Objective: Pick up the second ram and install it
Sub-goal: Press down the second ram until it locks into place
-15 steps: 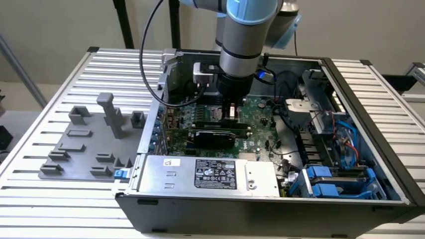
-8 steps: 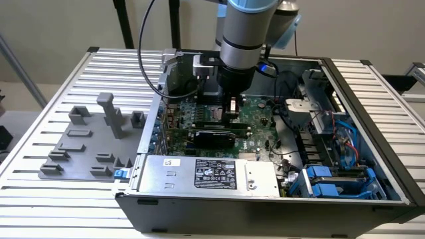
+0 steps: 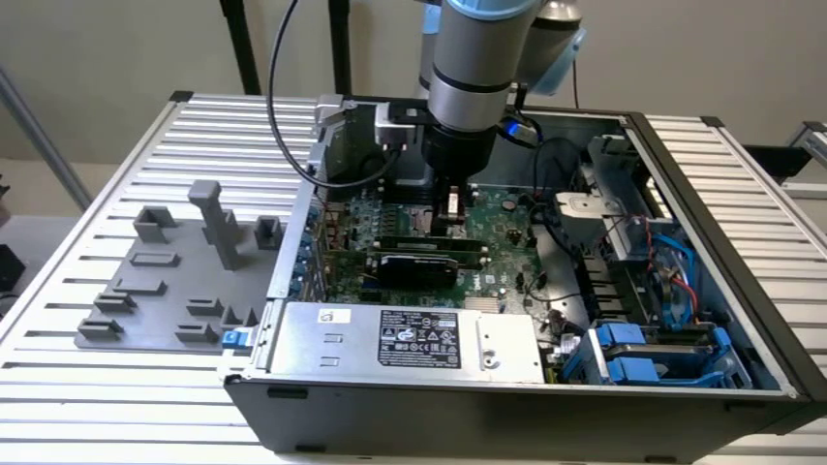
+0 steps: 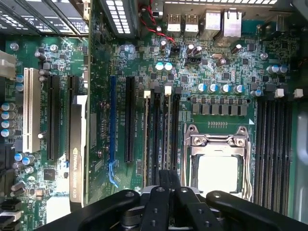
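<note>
Hand [image 4: 166, 185] over motherboard [image 4: 216, 62], inside case [image 3: 723, 174]

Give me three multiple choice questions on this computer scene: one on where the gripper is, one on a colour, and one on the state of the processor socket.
1. Where is the gripper?
A. over the grey tray
B. inside the open computer case, above the motherboard
C. over the power supply

2. What colour are the drive carriers in the case's corner?
A. red
B. blue
C. yellow

3. The processor socket is:
A. under a fan cooler
B. uncovered, its metal frame showing
C. taped over

Answers:
1. B, the arm reaches down into the case.
2. B, their plastic is blue.
3. B, no cooler sits on it.
</note>
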